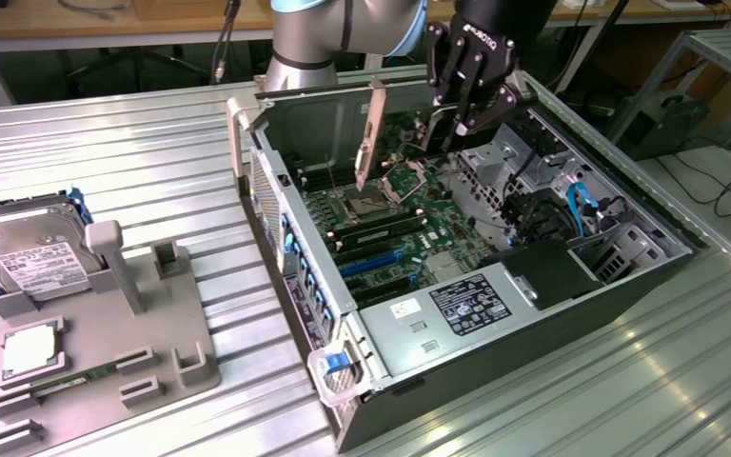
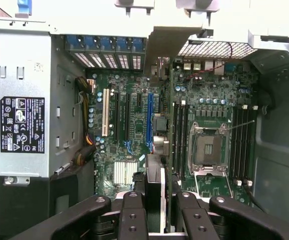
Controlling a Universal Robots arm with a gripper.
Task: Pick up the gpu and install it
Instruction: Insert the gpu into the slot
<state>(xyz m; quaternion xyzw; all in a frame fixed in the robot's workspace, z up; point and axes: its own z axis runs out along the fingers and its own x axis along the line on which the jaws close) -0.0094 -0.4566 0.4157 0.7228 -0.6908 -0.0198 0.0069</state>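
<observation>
With the gripper (image 1: pixel 467 119) clamped firmly on the gpu (image 2: pixel 155 185), I judged its edge needed squaring above the blue slot (image 2: pixel 149 117).

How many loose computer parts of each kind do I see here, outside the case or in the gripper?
Graphics card, held by the gripper: 1
Hard drive: 1
Square silver chip: 1
Memory stick: 1
Total: 4

A ribbed metal table (image 1: pixel 125 162) carries an open computer case (image 1: pixel 543 371) lying on its side. A grey plastic fixture (image 1: pixel 175 324) rests flat on the table, just beside the case on the exterior view's left.
</observation>
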